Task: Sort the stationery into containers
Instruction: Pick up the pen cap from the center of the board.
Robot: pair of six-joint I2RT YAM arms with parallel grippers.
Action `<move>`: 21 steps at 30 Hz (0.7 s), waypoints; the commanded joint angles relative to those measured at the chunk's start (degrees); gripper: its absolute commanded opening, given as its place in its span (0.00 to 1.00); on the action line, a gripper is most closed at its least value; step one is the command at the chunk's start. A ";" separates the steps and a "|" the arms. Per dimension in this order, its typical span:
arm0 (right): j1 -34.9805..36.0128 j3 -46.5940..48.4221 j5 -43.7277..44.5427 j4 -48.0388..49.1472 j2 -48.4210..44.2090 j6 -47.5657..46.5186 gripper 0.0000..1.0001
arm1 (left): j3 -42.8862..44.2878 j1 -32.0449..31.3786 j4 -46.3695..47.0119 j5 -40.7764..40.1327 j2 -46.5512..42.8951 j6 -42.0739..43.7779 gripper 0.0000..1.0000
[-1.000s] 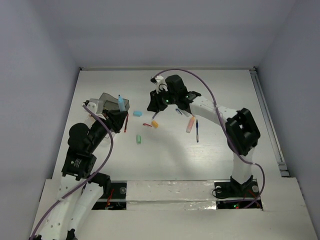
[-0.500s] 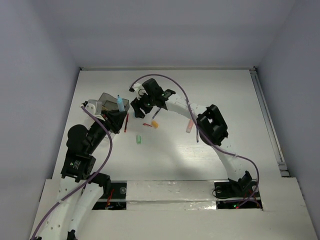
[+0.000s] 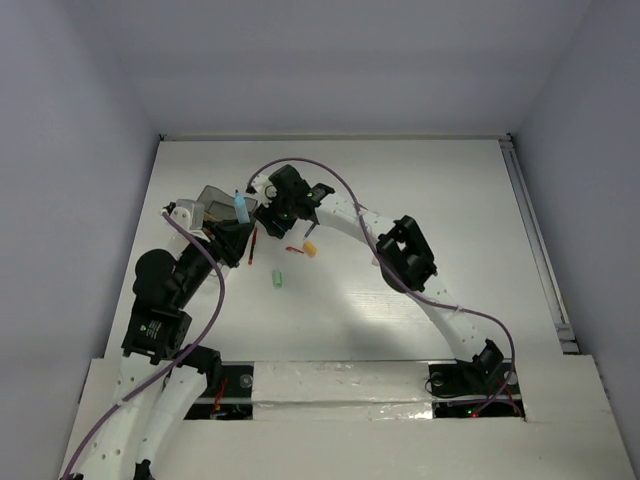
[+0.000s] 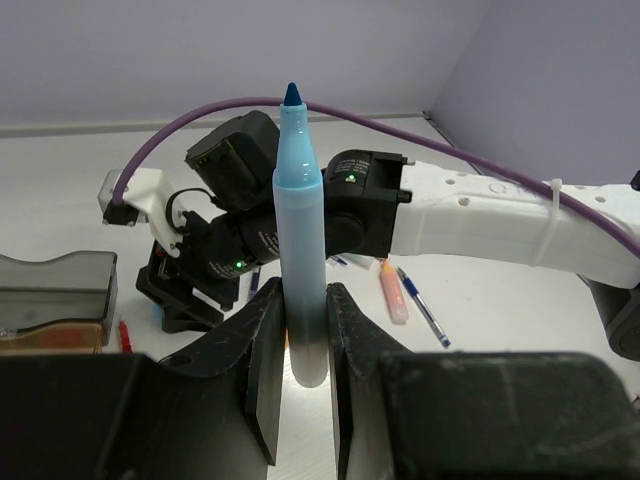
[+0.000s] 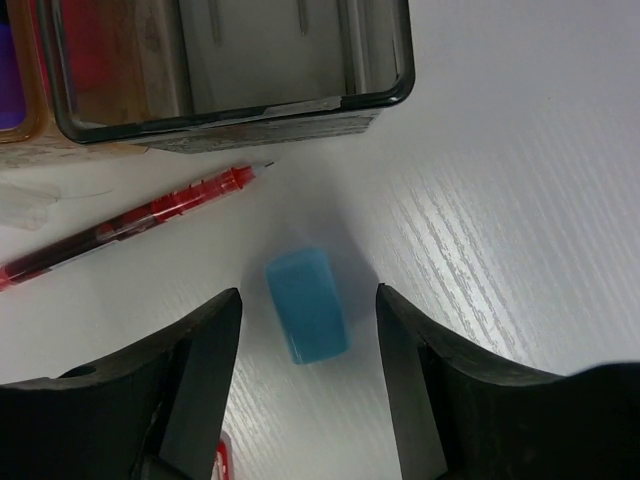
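The right gripper (image 5: 305, 305) had its jaws wide astride the blue cap (image 5: 307, 318) on the counter (image 5: 520, 200) near the red pen (image 5: 130, 225), which a skewed squeeze could snag, while the left gripper (image 4: 303, 335) pinched a pale-blue highlighter (image 4: 300, 230) upright.

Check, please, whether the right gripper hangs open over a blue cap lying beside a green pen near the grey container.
The pen is red, not green, as the right wrist view shows; the right gripper hangs open over the blue cap near the grey container.
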 commanded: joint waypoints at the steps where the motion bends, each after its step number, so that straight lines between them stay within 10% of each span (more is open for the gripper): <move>1: 0.98 3.28 1.11 0.55 0.77 -0.81 0.61 | 1.43 0.41 1.85 0.21 0.25 0.00 0.00; 21: 1.51 -4.09 9.01 9.42 -4.49 4.53 0.17 | 1.34 0.41 2.11 1.26 1.04 -0.27 0.00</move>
